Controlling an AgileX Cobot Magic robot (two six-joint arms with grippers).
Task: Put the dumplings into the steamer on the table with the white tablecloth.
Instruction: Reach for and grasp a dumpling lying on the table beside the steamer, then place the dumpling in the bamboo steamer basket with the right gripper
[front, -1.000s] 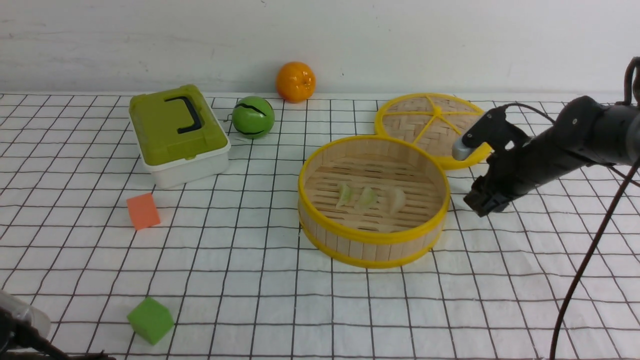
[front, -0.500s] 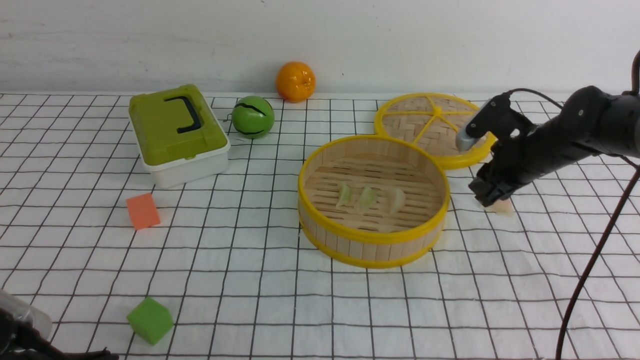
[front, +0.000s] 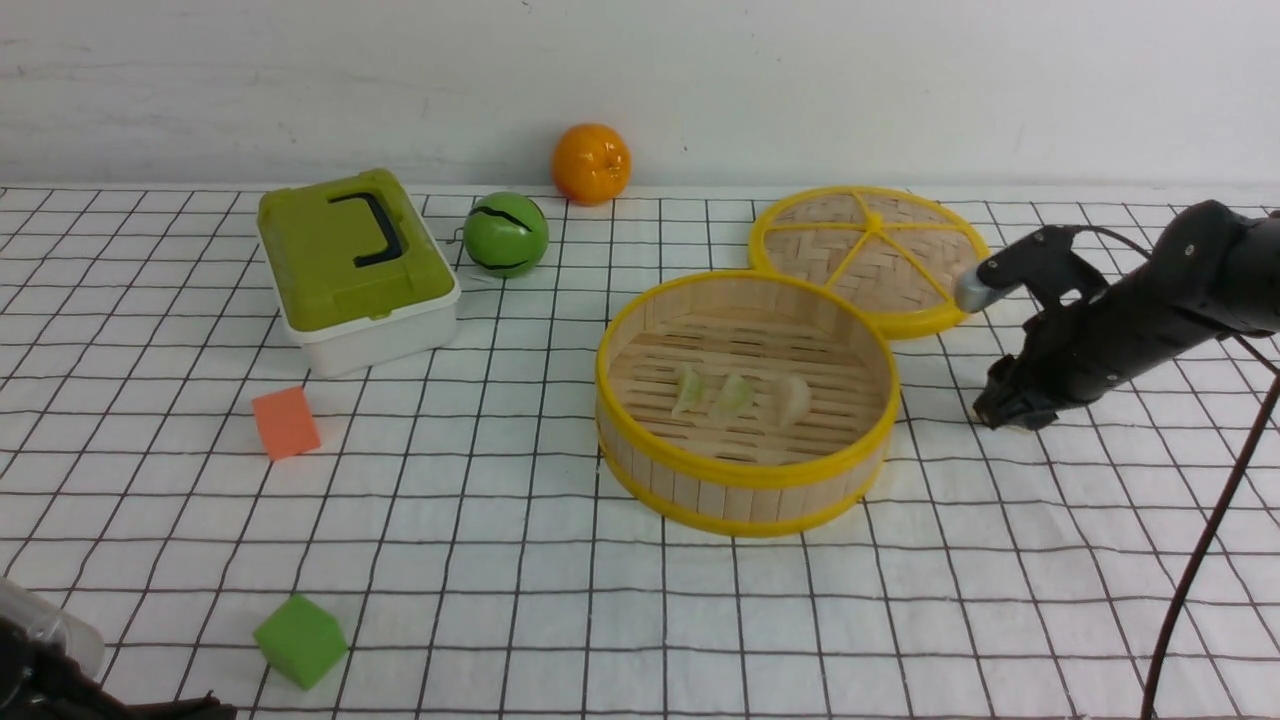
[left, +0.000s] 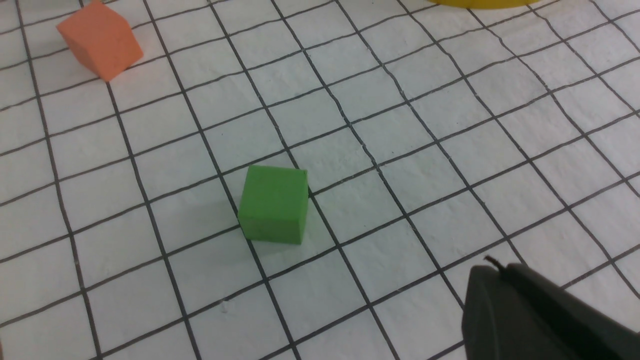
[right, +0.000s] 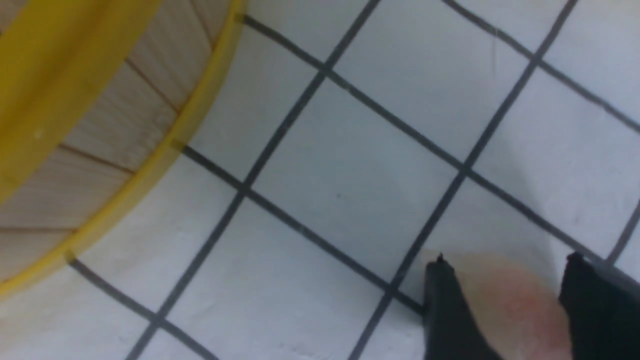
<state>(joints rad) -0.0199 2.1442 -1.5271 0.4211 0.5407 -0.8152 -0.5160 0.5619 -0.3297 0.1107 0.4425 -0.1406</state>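
Note:
The steamer (front: 745, 475) stands right of centre on the white tablecloth (front: 480, 520), with two pale green dumplings (front: 688, 390) (front: 733, 395) and one pinkish-white dumpling (front: 795, 398) on its slatted floor. A fourth, pinkish dumpling (right: 505, 305) lies on the cloth right of the steamer wall (right: 125, 100). My right gripper (front: 1005, 415) (right: 507, 260) is down at the cloth with one finger on each side of this dumpling, jaws still apart. In the front view the gripper hides this dumpling. My left gripper (left: 487, 262) is shut and empty near the front left edge.
The flat woven lid (front: 868, 245) lies behind the steamer, near my right arm. A green-lidded box (front: 355, 270), a green ball (front: 506, 234) and an orange (front: 591, 163) sit at the back. An orange cube (front: 286, 422) and a green cube (front: 300, 640) (left: 274, 204) are on the left.
My right gripper has moved right and down from beside the steamer to the cloth, over the dumpling that showed half a second ago. Its jaws have narrowed. The left arm is still.

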